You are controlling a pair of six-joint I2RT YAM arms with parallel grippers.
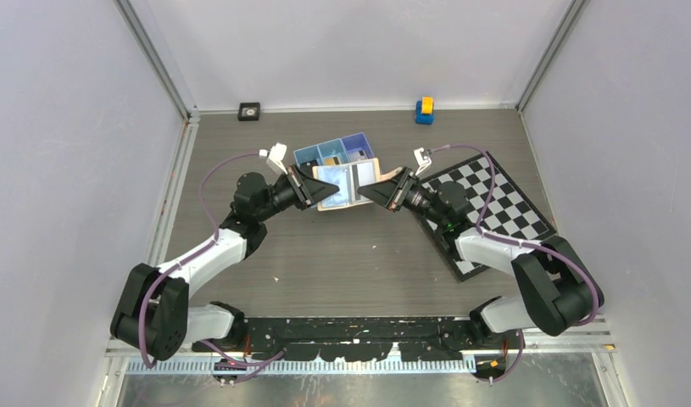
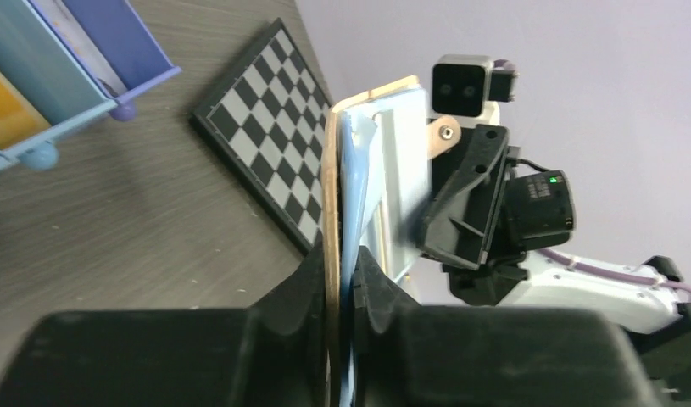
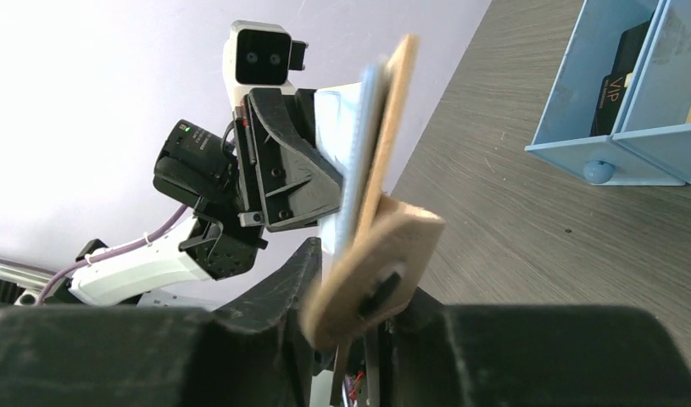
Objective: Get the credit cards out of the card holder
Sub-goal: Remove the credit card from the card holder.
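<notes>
The left gripper holds the card holder (image 1: 348, 183) in the top view, just above the centre of the frame and directly in front of the blue tray (image 1: 312, 155). It is spread open and held clear of the table (image 1: 342, 263). A tan outer rim frames a pale bluish inner panel on its left half and a duller greyish-tan one on its right. The left gripper (image 1: 318, 192) pinches the left edge and the right gripper (image 1: 378, 193) is slightly open around the right edge. A chessboard (image 1: 494, 203) lies at the right.

From the left wrist, the holder runs edge-on up the middle of the frame, a thin tan strip with a pale blue layer against it. The left jaws are pressed onto both at bottom centre. Higher up, the right gripper's black fingers are slightly open around the far flap, just below a small tan snap tab (image 2: 444, 134) with a metal stud.

From the right wrist, the holder again shows edge-on, leaning toward the upper right. Its rounded tab sits blurred in the foreground, and the right jaws are slightly open around that end. At upper right, one tray compartment holds a black card (image 3: 617, 80) lettered VIP, standing on edge.
</notes>
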